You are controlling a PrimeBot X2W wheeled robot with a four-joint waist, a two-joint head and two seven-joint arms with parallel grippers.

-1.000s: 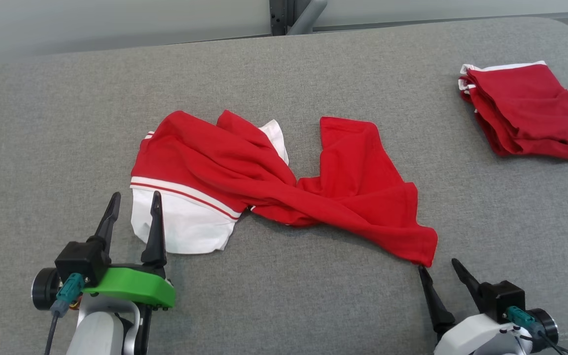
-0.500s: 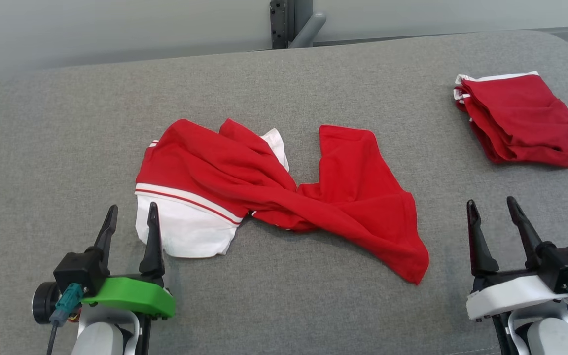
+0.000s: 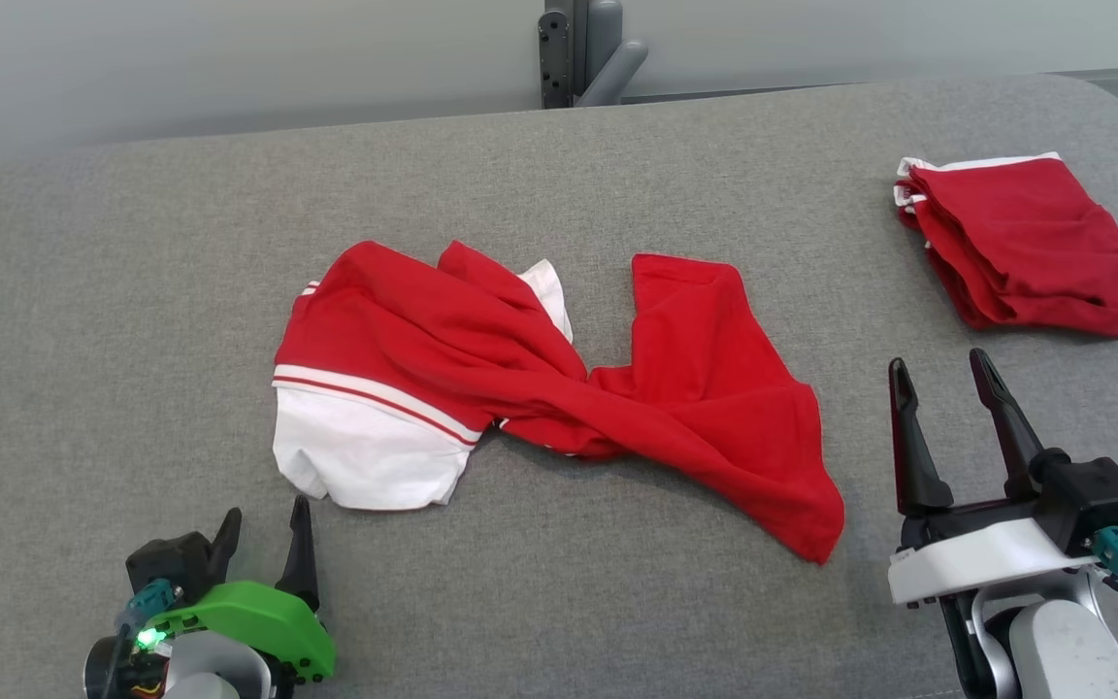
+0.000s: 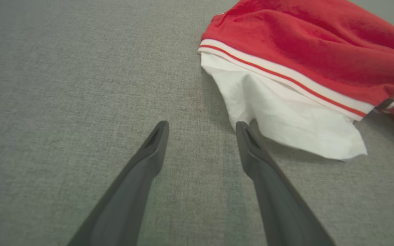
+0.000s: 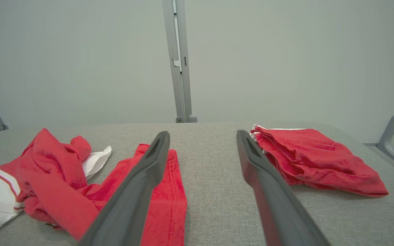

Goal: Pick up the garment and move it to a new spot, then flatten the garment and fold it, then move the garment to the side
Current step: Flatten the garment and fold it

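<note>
A red garment (image 3: 559, 374) with a white lining and a red-striped white band lies twisted and crumpled at the middle of the grey padded table (image 3: 113, 291). The left wrist view shows its white part (image 4: 286, 116) just right of my fingers, and it lies low at the left of the right wrist view (image 5: 67, 177). My left gripper (image 3: 263, 529) stands open at the lower left, just short of the white hem, holding nothing. At the lower right my right gripper (image 3: 937, 374) is open and empty, apart from the garment's right corner.
A second red garment (image 3: 1025, 243), folded, lies at the table's far right, also in the right wrist view (image 5: 313, 160). A grey post (image 3: 583, 49) rises behind the table's back edge against a pale wall.
My right gripper has moved away from the garment's lower right corner and swung right and up. My left gripper has drawn back toward the table's near edge. The head camera tilted slightly.
</note>
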